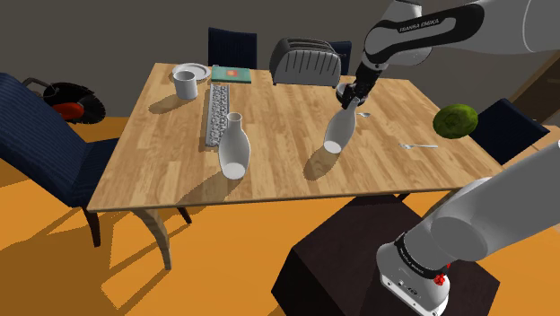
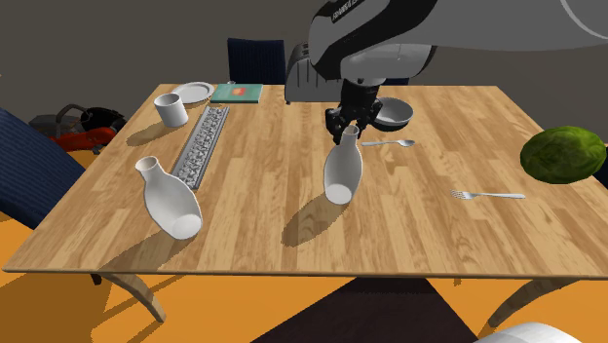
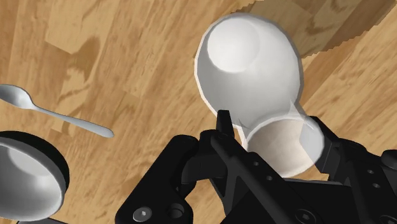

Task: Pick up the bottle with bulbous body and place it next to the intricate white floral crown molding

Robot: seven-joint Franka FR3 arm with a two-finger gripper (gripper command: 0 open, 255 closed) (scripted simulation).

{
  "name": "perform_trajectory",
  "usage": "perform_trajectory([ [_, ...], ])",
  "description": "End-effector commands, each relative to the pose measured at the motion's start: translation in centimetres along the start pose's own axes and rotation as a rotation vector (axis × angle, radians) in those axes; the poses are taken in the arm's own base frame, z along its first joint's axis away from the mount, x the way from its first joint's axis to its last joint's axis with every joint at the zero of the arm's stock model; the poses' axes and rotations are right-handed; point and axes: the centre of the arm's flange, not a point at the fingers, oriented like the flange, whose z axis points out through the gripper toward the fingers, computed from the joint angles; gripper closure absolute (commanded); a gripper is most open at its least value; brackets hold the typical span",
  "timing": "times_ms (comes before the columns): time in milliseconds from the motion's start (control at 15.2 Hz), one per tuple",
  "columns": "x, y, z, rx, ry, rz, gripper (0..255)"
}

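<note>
Gripper [image 2: 351, 127] clamps the neck of the white, round-bellied bottle [image 2: 343, 175], tilted over the wooden table [image 2: 438, 244]; orange floor [image 1: 54, 278] below.

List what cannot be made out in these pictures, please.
- Toaster: second exterior view, mostly hidden behind the arm.
- Bowl: wrist view, cut off by the picture's edge.
- Red and black thing: shoulder view, partly behind the blue chair; unclear what it is.
- Book cover: shoulder view, too small to read.
</note>
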Motion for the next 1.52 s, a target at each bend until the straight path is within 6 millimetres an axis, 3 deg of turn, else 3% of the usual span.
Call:
perform_trajectory([
  [0, 0.0, 0.0, 0.0, 0.0, -0.001, 0.0, 255],
  [198, 0.0, 0.0, 0.0, 0.0, -0.001, 0.0, 255],
  [1452, 0.9, -0.3, -9.9, 0.0, -0.001, 0.0, 255],
])
